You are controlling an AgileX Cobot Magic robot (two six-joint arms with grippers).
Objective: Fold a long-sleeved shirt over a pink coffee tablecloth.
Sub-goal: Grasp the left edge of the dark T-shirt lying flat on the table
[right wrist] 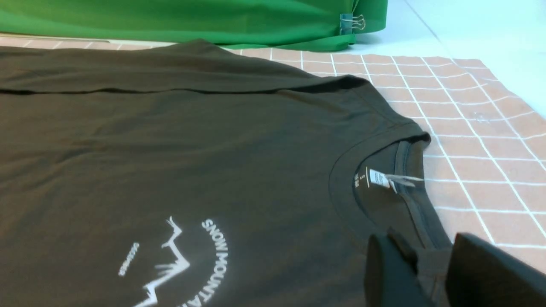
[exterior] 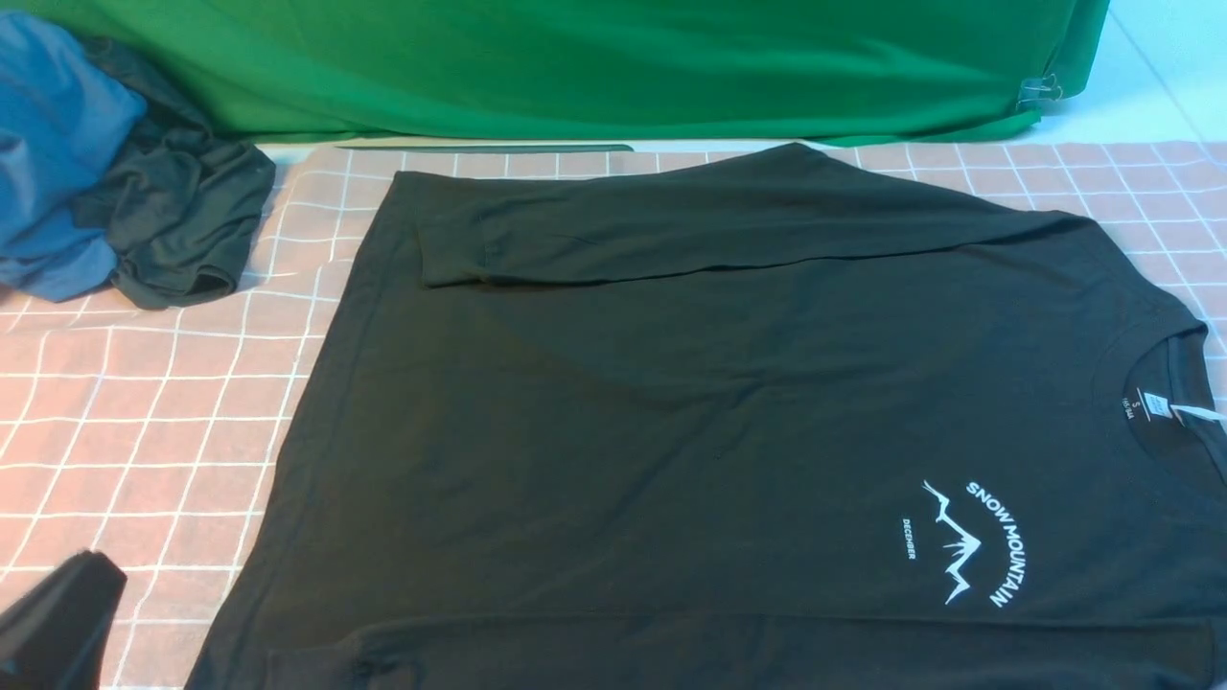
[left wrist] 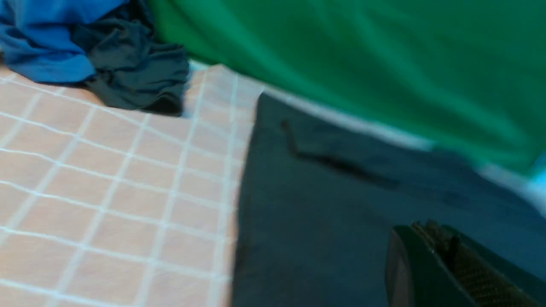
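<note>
Green backdrop cloth [exterior: 575, 67], pale surface [exterior: 1160, 67] beyond

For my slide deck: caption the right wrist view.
Right gripper hovering over the long-sleeved shirt beside its collar, on the pink coffee tablecloth.

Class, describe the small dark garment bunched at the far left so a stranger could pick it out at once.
Find the pink tablecloth with the large black long-sleeved shirt laid out on it. At its far left corner, near the green backdrop, a small dark garment lies bunched against a blue cloth. Unlike the shirt, it is crumpled and shows no white print.
</note>
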